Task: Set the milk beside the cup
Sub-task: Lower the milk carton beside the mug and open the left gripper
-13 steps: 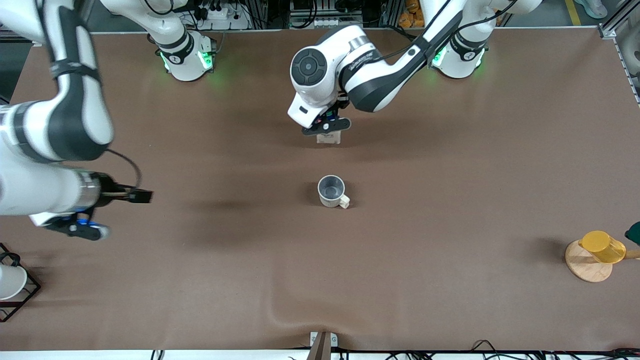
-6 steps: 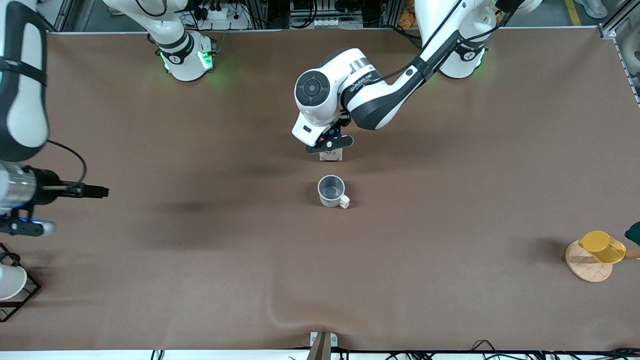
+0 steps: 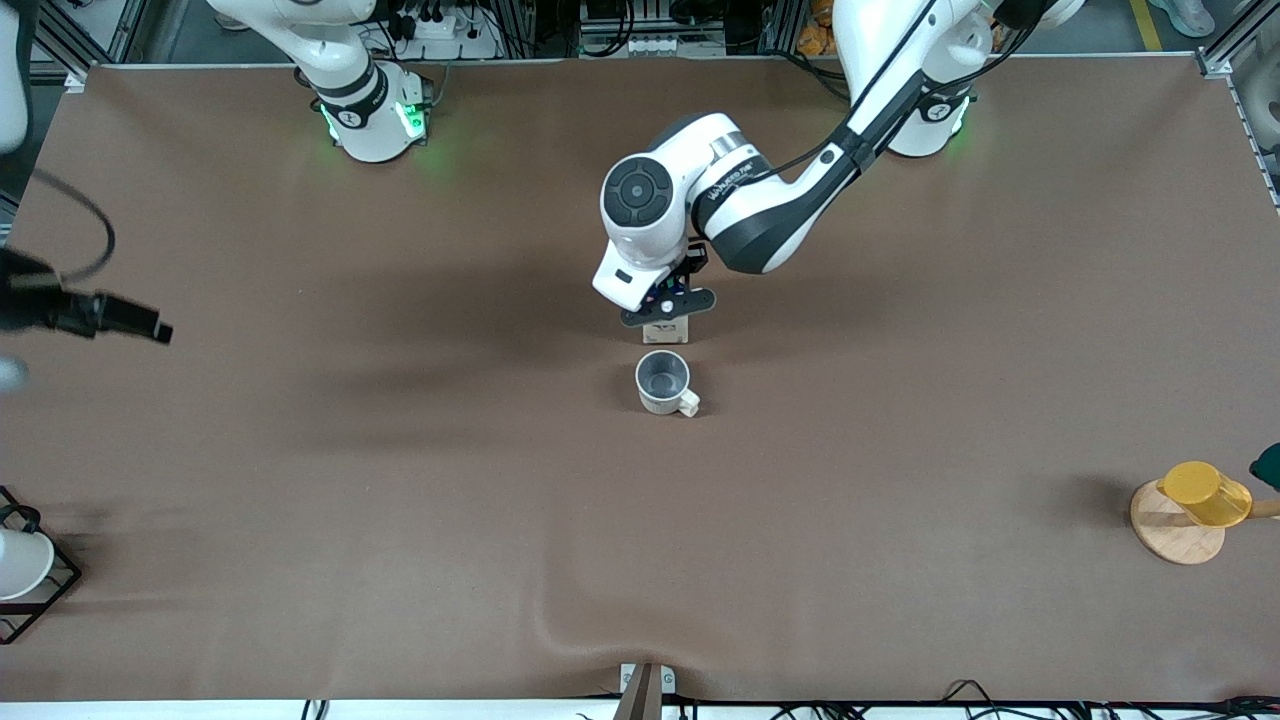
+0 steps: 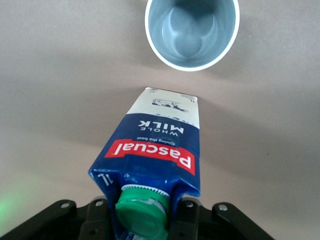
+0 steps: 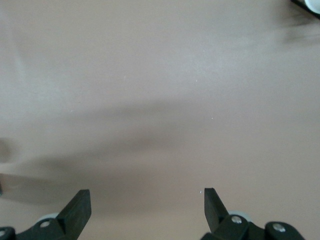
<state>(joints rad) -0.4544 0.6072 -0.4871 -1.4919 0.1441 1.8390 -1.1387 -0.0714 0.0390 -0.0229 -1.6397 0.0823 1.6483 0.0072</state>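
One milk carton, three mugs, two arms. The left gripper is clamping the carton near its green cap and holding it in the air, just over the table spot right beside the middle mug. The carton's long axis is running from the gripper down toward the table, cap end up at the fingers, white bottom end aiming near the mug's rim – not touching it. The mug is sitting upright mid-table, handle pointing toward the front camera and the left arm's end. The right gripper is hanging spread wide with nothing in it, out at the right arm's end of the table – that arm is moving up and outward.
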